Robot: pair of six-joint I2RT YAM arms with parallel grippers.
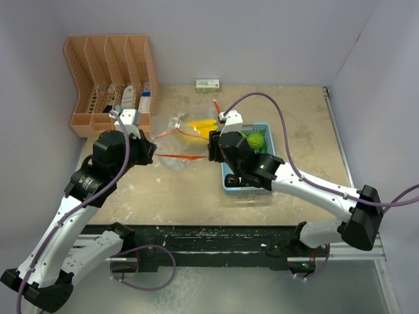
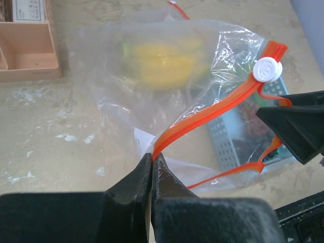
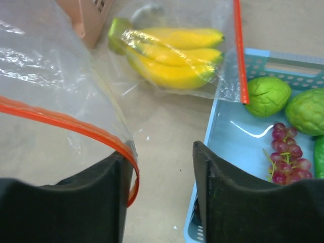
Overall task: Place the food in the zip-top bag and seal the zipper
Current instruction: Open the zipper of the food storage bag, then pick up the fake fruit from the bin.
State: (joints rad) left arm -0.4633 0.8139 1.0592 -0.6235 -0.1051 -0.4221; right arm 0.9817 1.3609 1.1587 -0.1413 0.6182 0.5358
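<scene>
A clear zip-top bag (image 1: 177, 140) with an orange zipper strip (image 2: 212, 114) and a white slider (image 2: 267, 69) lies mid-table. The yellow banana bunch (image 1: 201, 127) is inside it, also in the left wrist view (image 2: 161, 63) and the right wrist view (image 3: 169, 55). My left gripper (image 2: 152, 158) is shut on the zipper strip of a second, empty bag. My right gripper (image 3: 159, 157) is open at that second bag's mouth; the orange strip (image 3: 76, 125) drapes over its left finger. Two green fruits (image 3: 267, 95), dark grapes (image 3: 284, 154) and a cucumber edge (image 3: 319, 157) lie in the light-blue basket (image 1: 230, 180).
A peach multi-slot file rack (image 1: 108, 82) stands at the back left, with a corner in the left wrist view (image 2: 28, 50). A small white and green box (image 1: 208, 84) lies at the back edge. Grey walls close the back and sides.
</scene>
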